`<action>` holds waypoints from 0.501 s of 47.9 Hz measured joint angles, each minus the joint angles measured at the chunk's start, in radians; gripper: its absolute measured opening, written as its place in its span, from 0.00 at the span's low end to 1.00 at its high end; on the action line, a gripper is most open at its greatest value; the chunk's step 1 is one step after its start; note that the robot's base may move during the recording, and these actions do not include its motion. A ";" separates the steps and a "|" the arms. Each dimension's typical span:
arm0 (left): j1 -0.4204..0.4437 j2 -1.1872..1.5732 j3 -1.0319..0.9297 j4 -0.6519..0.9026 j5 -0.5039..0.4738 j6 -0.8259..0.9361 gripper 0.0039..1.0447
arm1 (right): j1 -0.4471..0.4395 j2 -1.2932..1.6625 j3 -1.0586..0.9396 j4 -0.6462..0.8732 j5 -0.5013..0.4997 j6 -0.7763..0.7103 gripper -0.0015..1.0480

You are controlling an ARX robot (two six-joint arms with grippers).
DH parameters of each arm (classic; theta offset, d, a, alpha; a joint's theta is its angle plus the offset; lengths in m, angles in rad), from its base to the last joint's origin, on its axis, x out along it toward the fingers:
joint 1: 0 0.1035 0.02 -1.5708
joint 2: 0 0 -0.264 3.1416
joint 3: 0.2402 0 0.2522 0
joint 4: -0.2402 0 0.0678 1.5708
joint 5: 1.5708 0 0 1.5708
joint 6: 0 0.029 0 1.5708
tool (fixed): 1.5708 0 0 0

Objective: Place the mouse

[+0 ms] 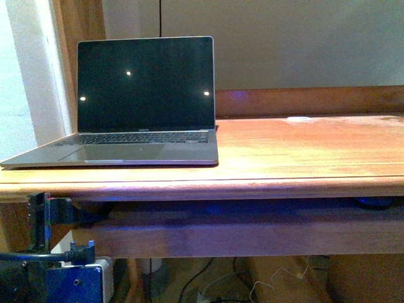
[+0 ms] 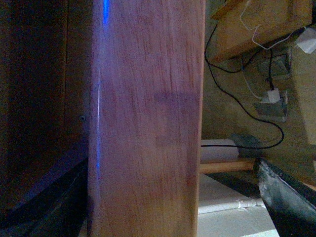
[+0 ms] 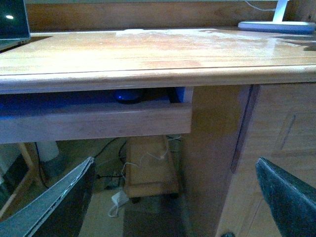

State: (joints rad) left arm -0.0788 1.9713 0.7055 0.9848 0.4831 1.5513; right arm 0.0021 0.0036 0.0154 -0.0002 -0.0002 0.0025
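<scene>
Reddish wood fills about a third of my left wrist view. My left arm sits low, below the top of the desk, with its wrist rolled sideways and pressed close to a wooden board. The left jaws stand wide apart, one dark finger at the rim of that view, and they grip nothing. My right arm is out in front of the desk, level with its front edge and pointing at it. The right jaws are spread wide as well, a finger at each lower corner of the wrist view, and they are empty. The mouse lies in the slot under the desk top, behind the front rail of the tray, well apart from both sets of jaws. Only its domed upper part shows, dark with a blue sheen, and I cannot make out a wheel. The right wrist view shows it plainest; the front view gives just a dark sliver under the desk edge far to the right, and the left wrist view shows no mouse, only cables on the floor. The front view alone shows the whole laptop, open with a dark screen, on the left of the desk.
</scene>
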 joint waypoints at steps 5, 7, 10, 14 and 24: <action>-0.009 -0.005 0.005 -0.028 -0.005 -0.011 0.93 | 0.000 0.000 0.000 0.000 0.000 0.000 0.93; -0.018 -0.018 0.005 -0.061 -0.016 -0.031 0.93 | 0.000 0.000 0.000 0.000 0.000 0.000 0.93; -0.034 -0.047 0.007 -0.126 -0.037 -0.076 0.93 | 0.000 0.000 0.000 0.000 0.000 0.000 0.93; -0.053 -0.092 0.012 -0.230 -0.058 -0.148 0.93 | 0.000 0.000 0.000 0.000 0.000 0.000 0.93; -0.091 -0.163 0.018 -0.400 -0.066 -0.267 0.93 | 0.000 0.000 0.000 0.000 0.000 0.000 0.93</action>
State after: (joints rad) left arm -0.1696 1.8084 0.7231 0.5850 0.4168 1.2842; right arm 0.0021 0.0036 0.0154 -0.0002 -0.0002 0.0029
